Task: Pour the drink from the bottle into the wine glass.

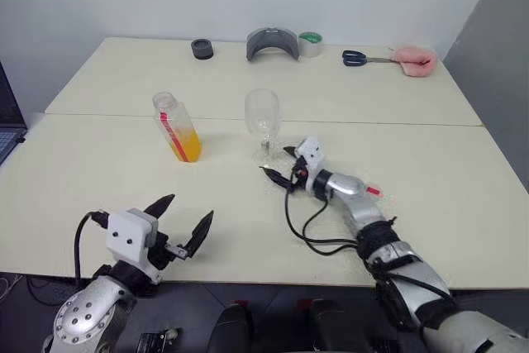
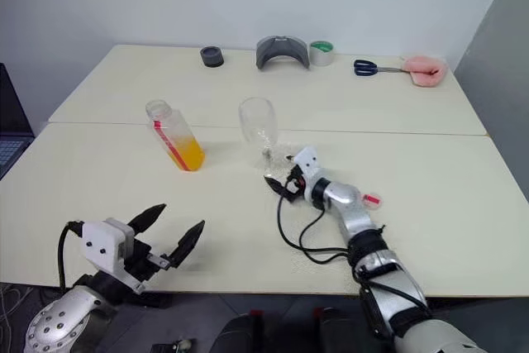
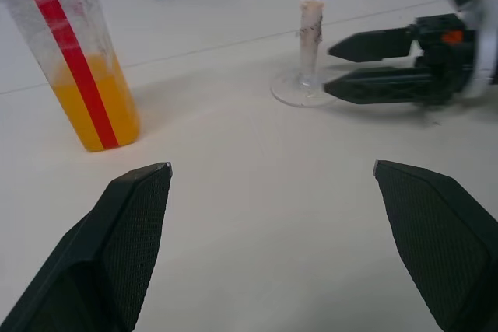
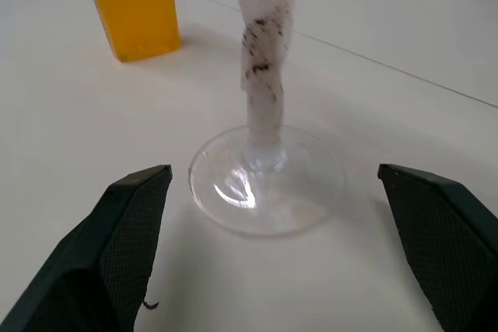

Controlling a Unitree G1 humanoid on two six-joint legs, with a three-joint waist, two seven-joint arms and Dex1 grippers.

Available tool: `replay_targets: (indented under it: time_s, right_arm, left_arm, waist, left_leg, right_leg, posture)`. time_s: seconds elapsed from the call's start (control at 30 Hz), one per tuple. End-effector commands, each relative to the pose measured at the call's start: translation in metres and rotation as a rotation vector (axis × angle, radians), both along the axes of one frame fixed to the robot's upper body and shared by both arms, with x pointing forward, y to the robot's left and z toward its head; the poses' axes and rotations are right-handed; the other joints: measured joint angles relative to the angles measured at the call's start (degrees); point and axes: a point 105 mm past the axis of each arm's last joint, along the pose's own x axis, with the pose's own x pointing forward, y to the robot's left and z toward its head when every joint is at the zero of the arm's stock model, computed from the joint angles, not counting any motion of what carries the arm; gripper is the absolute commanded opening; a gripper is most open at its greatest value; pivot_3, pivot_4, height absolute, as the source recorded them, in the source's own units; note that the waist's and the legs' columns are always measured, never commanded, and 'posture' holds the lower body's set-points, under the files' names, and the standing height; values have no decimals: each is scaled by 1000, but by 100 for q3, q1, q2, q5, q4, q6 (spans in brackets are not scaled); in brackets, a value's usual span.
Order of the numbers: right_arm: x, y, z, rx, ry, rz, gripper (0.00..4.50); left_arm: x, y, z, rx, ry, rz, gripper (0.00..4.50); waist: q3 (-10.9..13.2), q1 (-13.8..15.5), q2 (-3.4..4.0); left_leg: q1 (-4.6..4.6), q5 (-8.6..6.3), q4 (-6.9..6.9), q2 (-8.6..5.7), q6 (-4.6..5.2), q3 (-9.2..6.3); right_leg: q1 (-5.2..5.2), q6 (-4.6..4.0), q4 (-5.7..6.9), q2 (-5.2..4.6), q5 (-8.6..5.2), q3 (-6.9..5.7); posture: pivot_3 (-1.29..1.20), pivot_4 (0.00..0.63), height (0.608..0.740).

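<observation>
Presently the right gripper lies low over the table, level, its two black fingers spread wide and holding nothing; its tips point at the foot of the wine glass, one fingertip on each side of the stem, just beside the foot but apart from it as seen in the right wrist view. Wine glass stands upright near the table's middle, just short of the seam between the two tabletops; bowl looks empty, stem wrapped in whitish material with dark smudges. Left gripper hovers near the table's near edge, well apart from the glass, jaws wide and empty, pointing forward toward the bottle and glass. Bottle stands upright, uncapped, to the left of the wine glass and apart from it, red stripe running down its side; the drink, orange-yellow, fills roughly its lower half. Black cable loops on the table beside the right forearm. Along the far edge, left to right: small black round object, grey curved object, roll of tape, blue-handled scissors, pink object. Laptop edge visible at far left
</observation>
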Motion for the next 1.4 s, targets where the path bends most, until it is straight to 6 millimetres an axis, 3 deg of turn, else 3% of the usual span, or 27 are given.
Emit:
replay_targets:
  time_s: [0.03, 0.17, 0.37, 0.5, 0.7, 0.93, 1.4]
  right_arm:
    - [-20, -8, 37, 27, -89, 72, 4428]
    - [-60, -24, 64, 49, -89, 136, 4428]
    - [-122, -43, 82, 28, -26, 290, 4428]
    - [-145, -57, 93, 43, 17, 344, 4428]
    - [-155, -57, 109, 59, 23, 363, 4428]
    - [-149, -53, 129, 150, 17, 302, 4428]
    - [-154, -54, 130, 142, 18, 284, 4428]
  left_arm:
    - [7, 6, 12, 15, -57, 50, 4500]
    - [20, 14, 16, 5, -91, 131, 4500]
    - [40, 21, 18, 10, -135, 254, 4500]
    - [52, 25, 22, -13, -154, 328, 4500]
    - [71, 33, 24, 13, -149, 357, 4500]
    - [92, 37, 29, 40, -148, 345, 4500]
    - [115, 37, 41, 29, -181, 312, 4500]
  waist:
    - [0, 1, 0]
    - [0, -2, 1]
    - [-3, 44, -5]
    - [-5, 84, -15]
    - [-7, 106, -18]
    - [-6, 140, -21]
    - [-8, 154, -24]
  left_leg:
    - [-1, 0, 0, 0, 0, 0]
    - [0, 0, 0, 1, 0, -5]
    - [-1, 0, 1, -5, 0, -8]
    - [-1, 0, 2, -7, 0, -2]
    - [0, 0, 3, -7, 0, -4]
    - [-2, 0, 3, -6, 0, -7]
    - [-12, 0, 1, -7, 0, -5]
  right_leg:
    - [-1, 0, 0, 0, 0, 0]
    - [0, 1, 1, 4, -1, 0]
    - [4, 3, -4, 6, -2, -3]
    - [7, 6, -11, 8, -2, 0]
    - [8, 11, -11, 13, -5, -2]
    - [7, 11, -12, 14, -4, -4]
    - [7, 10, -29, 10, 3, -5]
  posture:
    - [0, 150, 740]
    - [0, 150, 740]
    - [0, 150, 740]
    - [0, 150, 740]
    - [0, 150, 740]
    - [0, 150, 740]
    - [0, 150, 740]
